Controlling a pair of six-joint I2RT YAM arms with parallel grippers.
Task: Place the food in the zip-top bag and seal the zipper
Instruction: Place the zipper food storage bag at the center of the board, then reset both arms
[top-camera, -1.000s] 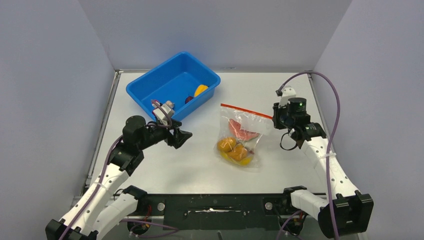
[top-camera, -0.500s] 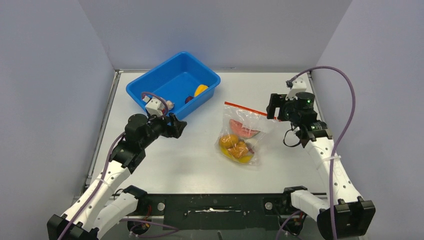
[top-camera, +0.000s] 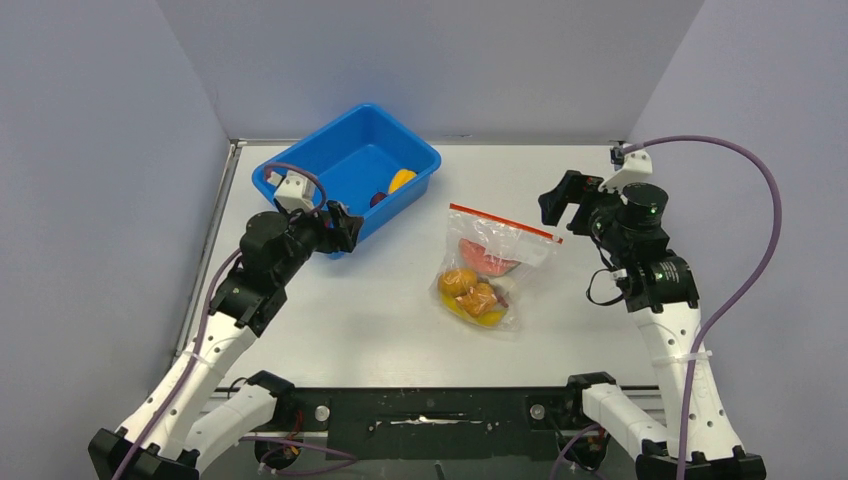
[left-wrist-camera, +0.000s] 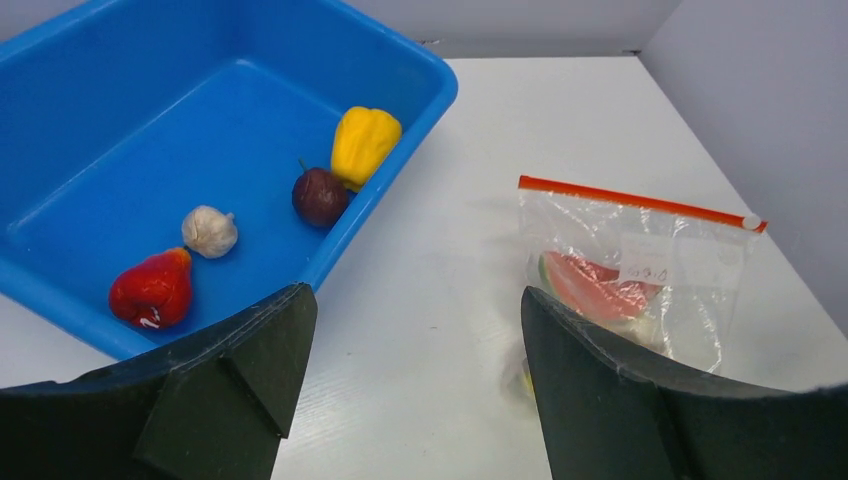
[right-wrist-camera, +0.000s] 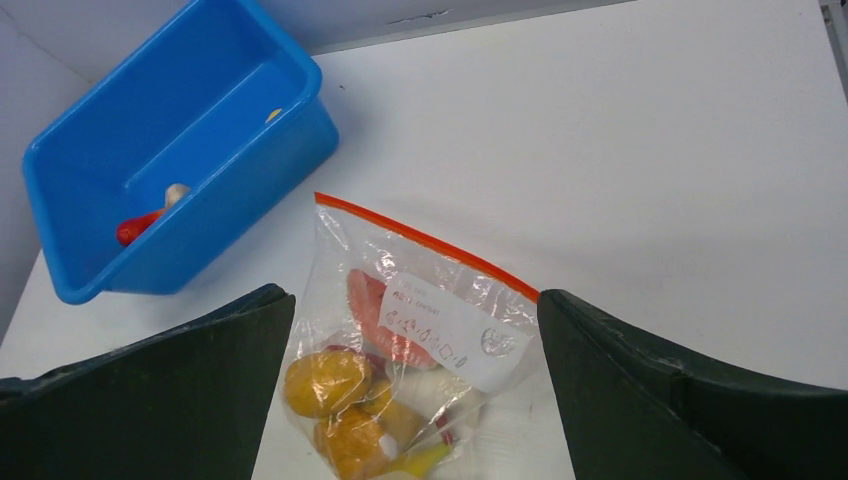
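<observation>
The clear zip-top bag (top-camera: 500, 245) lies flat mid-table, its red-orange zipper (top-camera: 505, 223) running straight along the far edge. Food inside it includes a pink-red slice (right-wrist-camera: 375, 310), orange lumps (right-wrist-camera: 325, 382) and a yellow banana tip (right-wrist-camera: 420, 460). More food sits in the blue tub: a yellow pepper (left-wrist-camera: 363, 143), a dark purple fruit (left-wrist-camera: 320, 196), white garlic (left-wrist-camera: 209, 230) and a red fruit (left-wrist-camera: 152, 290). My right gripper (top-camera: 565, 195) hangs open to the right of the zipper's end, apart from the bag. By the tub's near wall my left gripper (top-camera: 338, 226) is open and holds nothing.
The blue tub (top-camera: 300, 165) stands at the back left, close to the left wall. Grey walls enclose the white table (top-camera: 380, 320) on three sides. A purple cable (top-camera: 760, 230) loops out wide from the right arm.
My right gripper has opened, let go of the bag's right corner and lifted away to the back right. The bag has settled flat. My left gripper has moved back toward the tub.
</observation>
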